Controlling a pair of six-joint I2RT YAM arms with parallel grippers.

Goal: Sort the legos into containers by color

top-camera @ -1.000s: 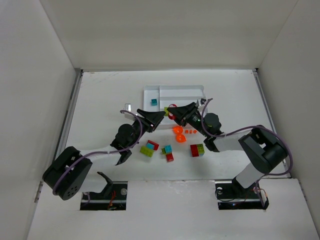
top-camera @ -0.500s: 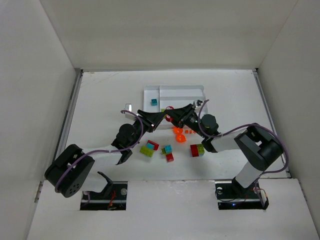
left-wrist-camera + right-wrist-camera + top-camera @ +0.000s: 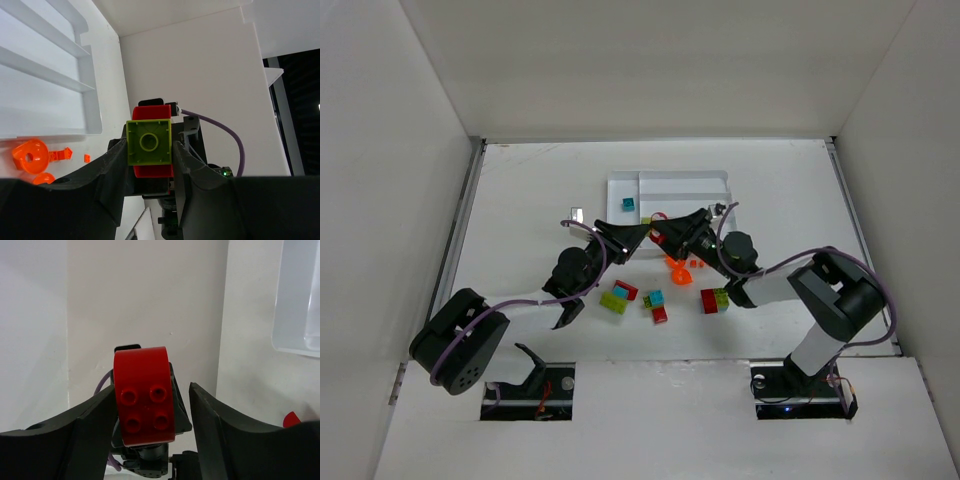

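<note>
The lime green brick (image 3: 148, 142), hollow underside showing, is clamped in the left pincer (image 3: 148, 150), with a four-studded red brick (image 3: 144, 402) stuck behind it. The right pincer (image 3: 152, 390) straddles the red brick slightly wide, one finger standing apart. The white tray (image 3: 685, 185) lies at 12 o'clock on the white worktop (image 3: 520, 200), with white walls around.

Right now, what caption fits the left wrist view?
Left gripper clamps a green brick backed by a red brick, near the tray and orange pieces.
</note>
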